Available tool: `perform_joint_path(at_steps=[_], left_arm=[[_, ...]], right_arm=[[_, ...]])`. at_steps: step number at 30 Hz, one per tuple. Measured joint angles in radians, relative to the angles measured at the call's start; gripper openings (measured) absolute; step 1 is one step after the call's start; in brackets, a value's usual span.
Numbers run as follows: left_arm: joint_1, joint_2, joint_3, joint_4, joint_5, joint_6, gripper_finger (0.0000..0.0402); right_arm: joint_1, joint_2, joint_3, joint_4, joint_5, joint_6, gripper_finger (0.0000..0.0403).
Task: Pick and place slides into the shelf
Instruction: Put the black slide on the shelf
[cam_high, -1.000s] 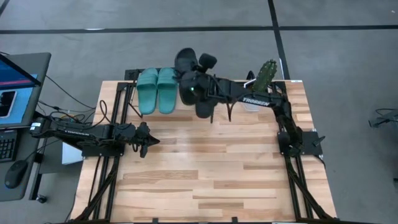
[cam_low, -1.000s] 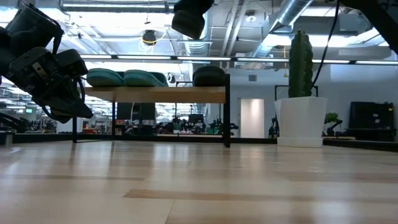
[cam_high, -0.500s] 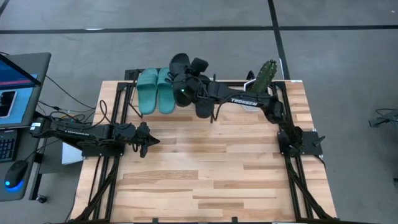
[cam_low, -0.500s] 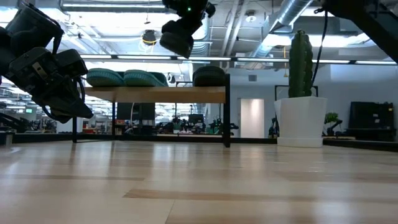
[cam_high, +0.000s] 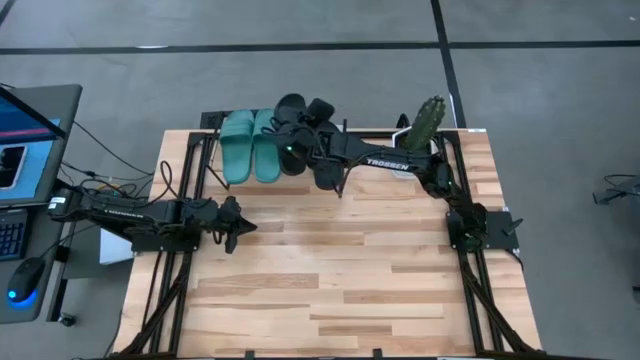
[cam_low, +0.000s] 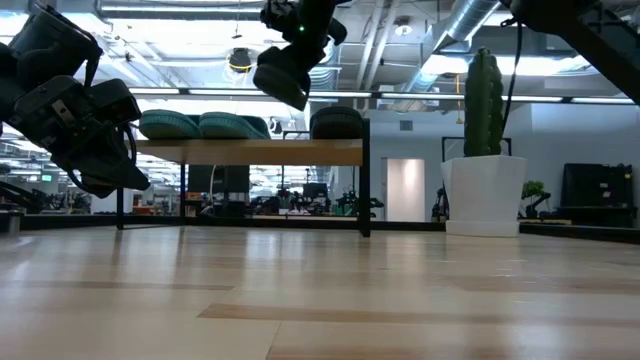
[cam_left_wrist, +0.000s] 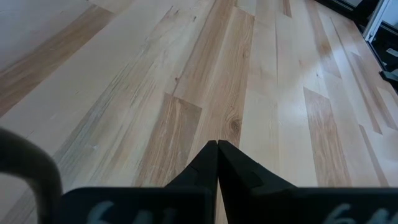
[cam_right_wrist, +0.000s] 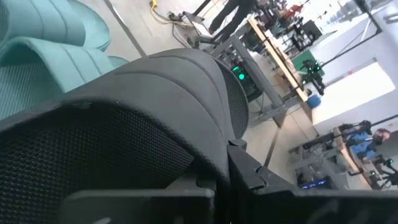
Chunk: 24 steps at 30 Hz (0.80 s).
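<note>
Wooden tabletop (cam_high: 330, 270), shelf (cam_low: 250, 151) upper centre. Right gripper (cam_high: 297, 128) clamped on black slide (cam_right_wrist: 143, 118), beside teal pair (cam_high: 251, 146); low view shows it raised above shelf. Left gripper (cam_left_wrist: 217, 149) fingers together, left edge.

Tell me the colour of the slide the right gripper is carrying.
Black. The slide clamped in the right gripper shows best in the right wrist view.

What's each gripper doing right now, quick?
Left gripper: shut, empty, hanging over the table.
Right gripper: shut on a black slide, above the shelf.
</note>
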Motion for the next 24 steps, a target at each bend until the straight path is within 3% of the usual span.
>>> perform_joint_path(at_steps=[24], left_arm=[[0.000, 0.000, 0.000, 0.000, 0.000, 0.000, 0.0000]], right_arm=[[-0.009, 0.000, -0.052, -0.146, -0.076, 0.220, 0.0000]])
